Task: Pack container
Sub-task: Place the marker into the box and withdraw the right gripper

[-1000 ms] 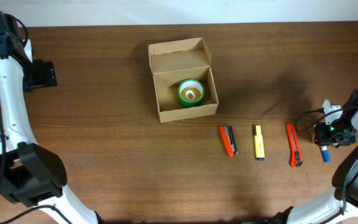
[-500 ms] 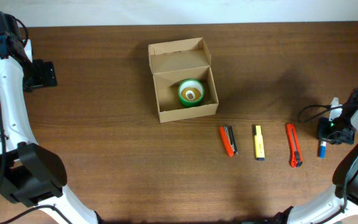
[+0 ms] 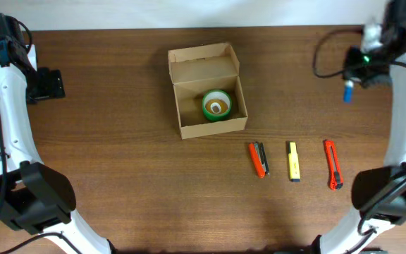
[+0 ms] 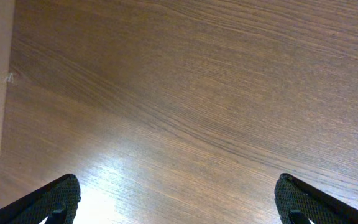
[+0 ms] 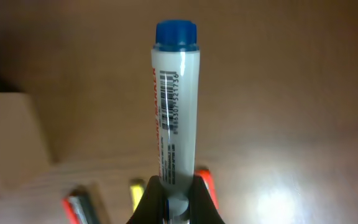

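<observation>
The right end effector [image 5: 173, 194] is clamped on the white marker pen with a blue cap [image 5: 174, 106], high over the brown wooden desk [image 3: 118, 176], I think to carry it. The small tan cardboard box [image 3: 203, 69] sits mid-desk, lid open, with a green tape roll [image 3: 216, 105] inside. The left end effector [image 4: 176, 199] is off to the side, fingers apart.

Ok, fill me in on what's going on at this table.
The right gripper is shut on a white marker with a blue cap, held in the air over the far right of the brown wooden table. The left gripper is open, holds nothing and sits at the left edge. The tan cardboard box is open with a green tape roll inside. An orange-and-black tool, a yellow highlighter and an orange utility knife lie in a row.
</observation>
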### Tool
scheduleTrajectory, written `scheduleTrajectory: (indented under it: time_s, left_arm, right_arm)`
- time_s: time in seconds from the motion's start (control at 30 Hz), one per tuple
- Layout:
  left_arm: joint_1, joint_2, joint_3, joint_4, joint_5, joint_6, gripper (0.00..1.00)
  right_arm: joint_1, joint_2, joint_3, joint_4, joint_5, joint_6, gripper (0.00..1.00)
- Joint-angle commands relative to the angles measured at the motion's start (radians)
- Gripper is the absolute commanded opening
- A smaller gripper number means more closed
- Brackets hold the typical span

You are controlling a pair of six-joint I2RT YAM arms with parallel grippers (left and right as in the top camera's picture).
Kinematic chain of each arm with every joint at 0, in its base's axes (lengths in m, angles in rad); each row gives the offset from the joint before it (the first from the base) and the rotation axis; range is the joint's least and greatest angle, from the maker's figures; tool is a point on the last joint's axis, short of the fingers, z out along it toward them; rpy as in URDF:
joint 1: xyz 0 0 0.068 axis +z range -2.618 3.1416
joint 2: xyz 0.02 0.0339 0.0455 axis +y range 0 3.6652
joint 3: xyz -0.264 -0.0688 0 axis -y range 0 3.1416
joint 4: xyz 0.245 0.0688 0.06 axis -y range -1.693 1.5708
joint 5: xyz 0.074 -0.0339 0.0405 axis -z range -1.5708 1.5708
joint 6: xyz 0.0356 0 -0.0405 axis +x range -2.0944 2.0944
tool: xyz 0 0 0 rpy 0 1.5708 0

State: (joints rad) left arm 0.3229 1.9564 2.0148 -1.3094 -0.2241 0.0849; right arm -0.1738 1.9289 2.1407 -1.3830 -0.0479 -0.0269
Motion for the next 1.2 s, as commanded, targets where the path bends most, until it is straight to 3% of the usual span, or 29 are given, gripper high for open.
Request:
scheduleTrajectory:
  time_s: [0.0, 0.2, 0.33, 0.53, 0.7, 1.17]
  left_arm:
    - [0.003, 0.009, -0.007, 0.0, 0.003, -0.01, 1.0]
    - [0.003, 0.009, -0.007, 0.0, 0.003, -0.01, 1.0]
    - [0.003, 0.009, -0.007, 0.0, 0.003, -0.01, 1.0]
    - [0.003, 0.009, -0.007, 0.0, 0.003, -0.01, 1.0]
    - [0.003, 0.009, -0.007, 0.0, 0.003, -0.01, 1.0]
    - [0.003, 0.009, -0.007, 0.0, 0.003, -0.01, 1.0]
  right_arm:
    - [0.128, -0.01, 0.093, 0.003, -0.023, -0.052, 0.04]
    - [0.499, -0.007, 0.103, 0.071, -0.031, -0.636, 0.04]
    - [0.598, 0.027, 0.103, 0.103, -0.134, -0.875, 0.04]
    - [0.599, 0.209, 0.103, 0.032, -0.188, -1.017, 0.04]
    - [0.604, 0.364, 0.103, -0.014, -0.188, -1.017, 0.04]
    - [0.658, 0.467, 0.101, -0.016, -0.249, -1.073, 0.04]
